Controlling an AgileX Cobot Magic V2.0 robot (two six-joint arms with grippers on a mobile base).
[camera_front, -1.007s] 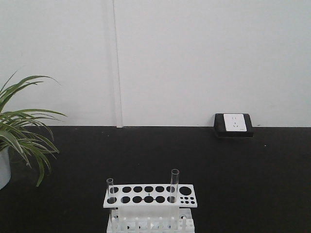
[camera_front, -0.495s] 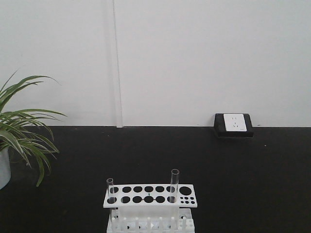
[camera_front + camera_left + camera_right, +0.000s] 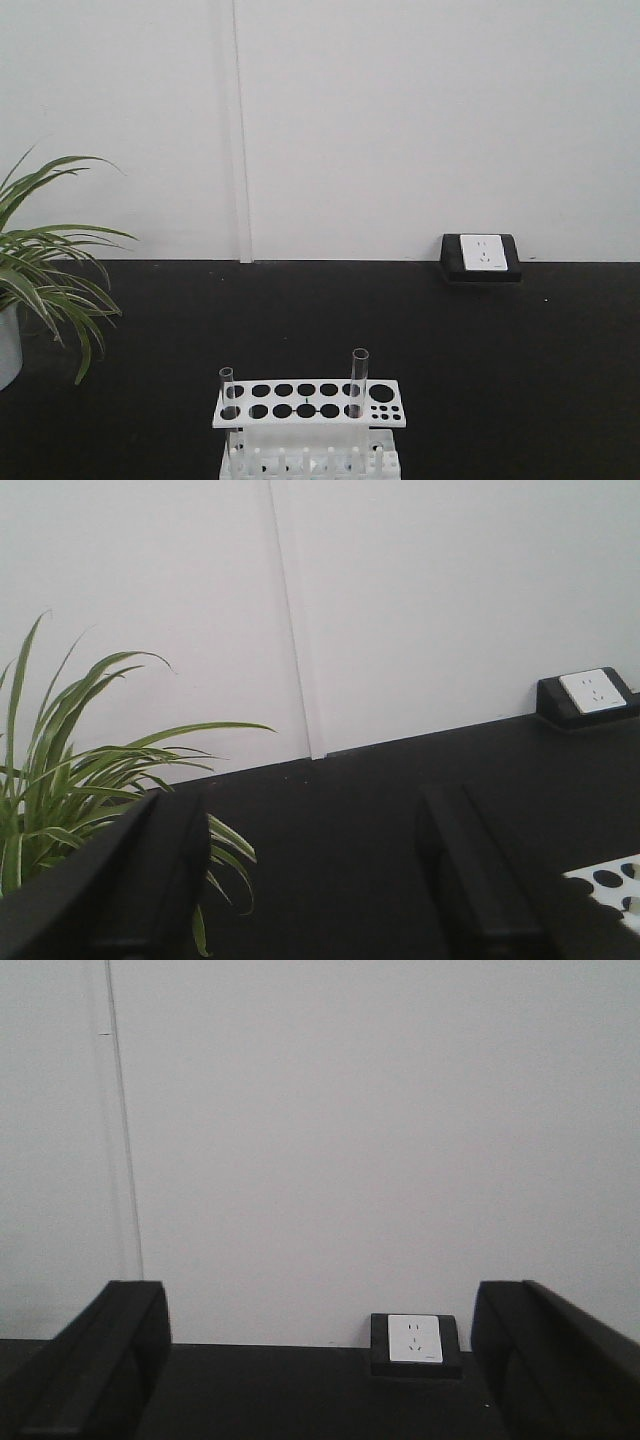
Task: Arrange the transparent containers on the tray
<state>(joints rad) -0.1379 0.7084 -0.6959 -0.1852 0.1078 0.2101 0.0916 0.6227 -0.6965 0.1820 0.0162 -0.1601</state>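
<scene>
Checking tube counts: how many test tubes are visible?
2, both upright in the white rack: left tube at its left end, right tube near its right end. Others may sit below the frame.

Black table [image 3: 500, 360] with rack [image 3: 308, 402], plant [image 3: 50, 280], socket [image 3: 482, 257]

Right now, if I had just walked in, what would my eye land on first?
Most likely the white rack at the near centre of the black table, with a left tube and a right tube of clear glass standing upright in its holes. After that, the green plant at the left edge and the white socket against the back wall on the right.
</scene>
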